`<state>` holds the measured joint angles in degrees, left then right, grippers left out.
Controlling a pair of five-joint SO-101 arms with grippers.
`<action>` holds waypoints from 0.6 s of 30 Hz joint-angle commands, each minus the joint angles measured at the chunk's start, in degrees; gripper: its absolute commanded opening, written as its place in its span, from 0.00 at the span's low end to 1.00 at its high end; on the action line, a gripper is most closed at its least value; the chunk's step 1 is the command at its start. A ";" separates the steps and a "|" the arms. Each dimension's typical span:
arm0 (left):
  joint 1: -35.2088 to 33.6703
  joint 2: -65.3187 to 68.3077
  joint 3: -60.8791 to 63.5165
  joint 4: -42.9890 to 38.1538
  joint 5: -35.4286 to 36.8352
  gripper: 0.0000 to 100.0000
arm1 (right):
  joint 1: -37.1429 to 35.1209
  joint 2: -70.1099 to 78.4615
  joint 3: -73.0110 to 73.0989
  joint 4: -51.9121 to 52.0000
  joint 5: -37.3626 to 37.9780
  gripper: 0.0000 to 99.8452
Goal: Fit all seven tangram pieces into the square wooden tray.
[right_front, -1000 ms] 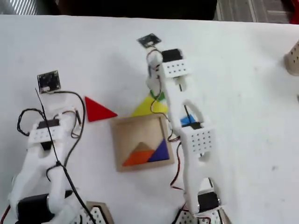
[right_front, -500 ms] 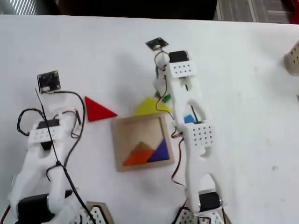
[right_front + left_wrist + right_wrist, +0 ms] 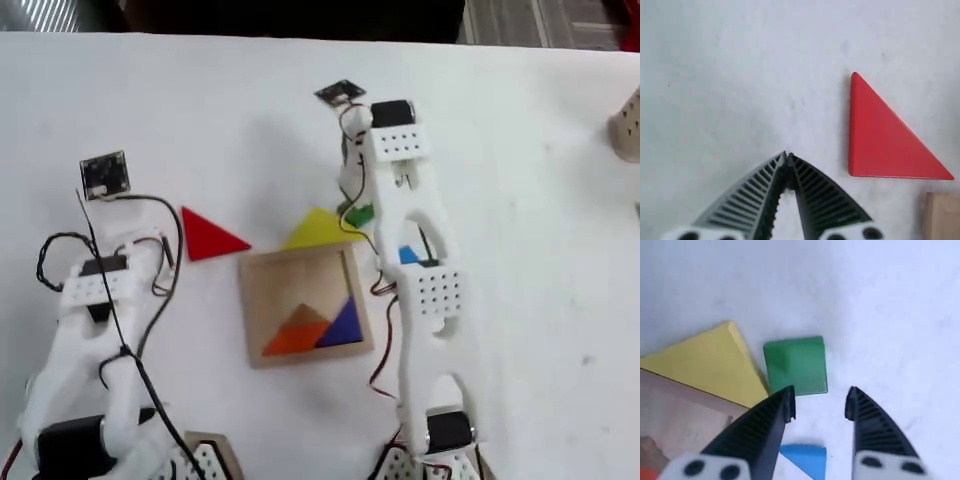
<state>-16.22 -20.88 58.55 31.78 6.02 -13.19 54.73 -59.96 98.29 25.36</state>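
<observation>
The square wooden tray [image 3: 262, 280] holds an orange parallelogram [image 3: 290, 340], a tan triangle [image 3: 308, 315] and a blue-violet triangle [image 3: 346, 325]. A yellow triangle [image 3: 318, 230] lies against the tray's far edge, with a green square [image 3: 358, 213] beside it and a light blue piece [image 3: 408, 255] under the right arm [image 3: 400, 150]. My right gripper [image 3: 820, 402] hangs open just short of the green square [image 3: 796, 365], between the yellow triangle [image 3: 710, 360] and the blue piece [image 3: 805, 457]. My left gripper [image 3: 786, 158] is shut and empty, beside the red triangle [image 3: 885, 140].
The red triangle [image 3: 210, 237] lies on the white table left of the tray, near the left arm [image 3: 95, 285]. A tray corner [image 3: 942, 215] sits close to the red triangle. A perforated tan object [image 3: 628, 125] stands at the right edge.
The right arm has shifted to the right, uncovering more of the yellow triangle and the green square. The left arm has not moved.
</observation>
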 commanded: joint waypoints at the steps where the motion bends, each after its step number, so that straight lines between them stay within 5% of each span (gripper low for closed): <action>1: 0.75 -0.40 -0.18 -0.26 -0.35 0.02 | -2.33 -3.38 -2.37 0.13 0.97 0.25; 18: 0.75 -0.40 -0.26 -0.26 -0.35 0.02 | -2.95 6.90 -4.48 -1.01 7.03 0.27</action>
<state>-16.22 -20.88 58.55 31.78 6.02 -17.58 61.41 -62.77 97.93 29.58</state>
